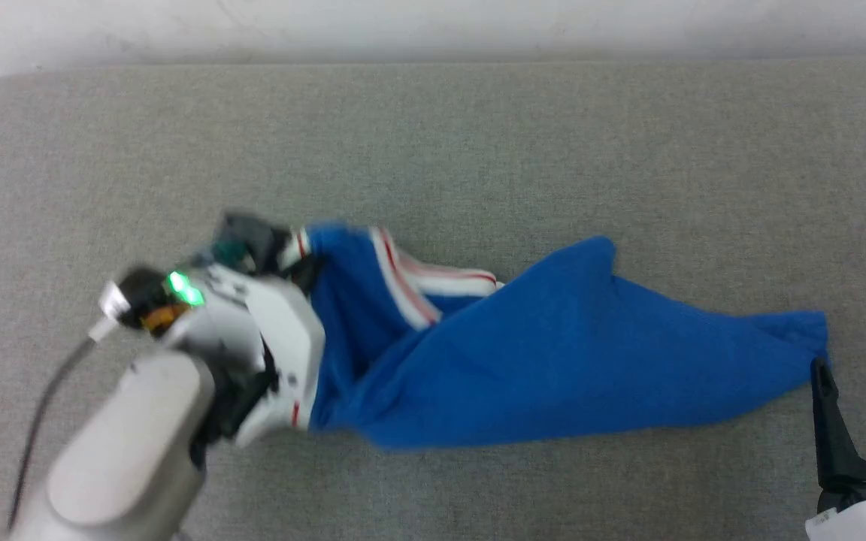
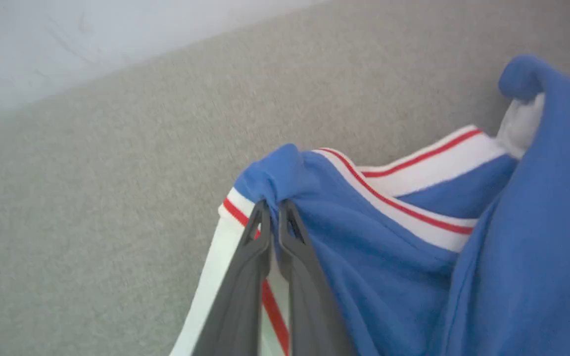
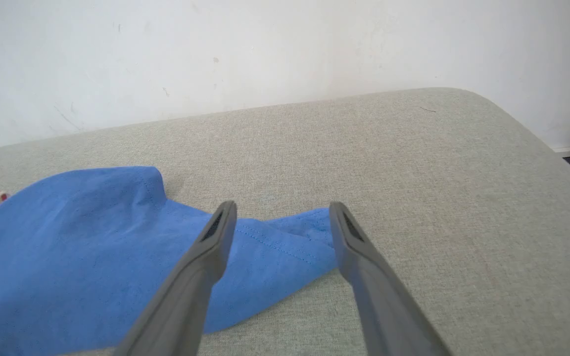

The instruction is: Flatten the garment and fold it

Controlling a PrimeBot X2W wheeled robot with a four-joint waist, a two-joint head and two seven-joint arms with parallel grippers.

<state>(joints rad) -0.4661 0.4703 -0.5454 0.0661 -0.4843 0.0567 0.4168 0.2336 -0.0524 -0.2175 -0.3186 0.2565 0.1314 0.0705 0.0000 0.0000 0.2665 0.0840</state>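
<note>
At left tool (image 2: pixel 274 205), garment (image 1: pixel 553 353) pinched, hem beside spread right tool (image 1: pixel 852 366).

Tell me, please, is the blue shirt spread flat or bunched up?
Bunched up: the garment lies twisted and creased on the grey surface, its trimmed end pinched in the left gripper.

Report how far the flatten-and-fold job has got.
Done: nothing flat or folded; the garment lies bunched and twisted on the grey surface. In hand: the left gripper is shut on its striped edge. Left: the right gripper, open beside the hem end, holds nothing; spreading and folding remain.
</note>
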